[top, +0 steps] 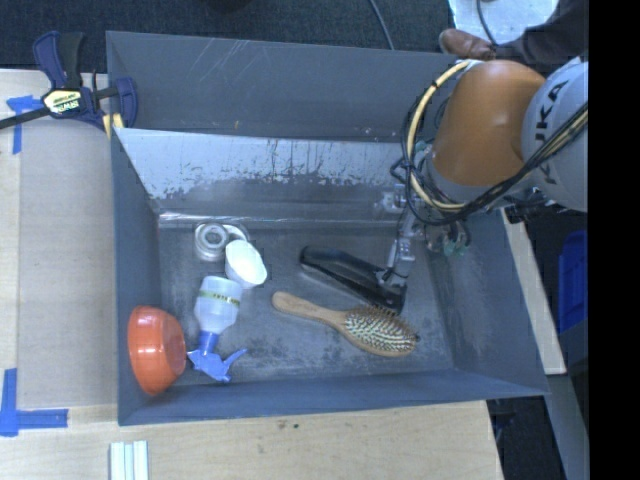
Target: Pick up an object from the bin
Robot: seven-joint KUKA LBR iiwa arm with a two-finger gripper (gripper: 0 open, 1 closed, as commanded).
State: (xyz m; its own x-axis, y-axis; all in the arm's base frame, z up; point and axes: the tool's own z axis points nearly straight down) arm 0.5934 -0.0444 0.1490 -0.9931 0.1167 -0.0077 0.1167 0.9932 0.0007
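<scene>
Gripper [398, 268] hung over the right end of the black stapler [338, 267] at mid-floor of the bin [300, 158], hiding that end. Whether it was open or closed could not be told. A wooden hairbrush [352, 325] lay just beside the stapler, and a spray bottle [214, 313] lay farther left.

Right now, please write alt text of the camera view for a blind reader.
The claw hangs at the right end of a black stapler in a grey bin; a wooden hairbrush lies beside it, an orange bowl far left.
</scene>
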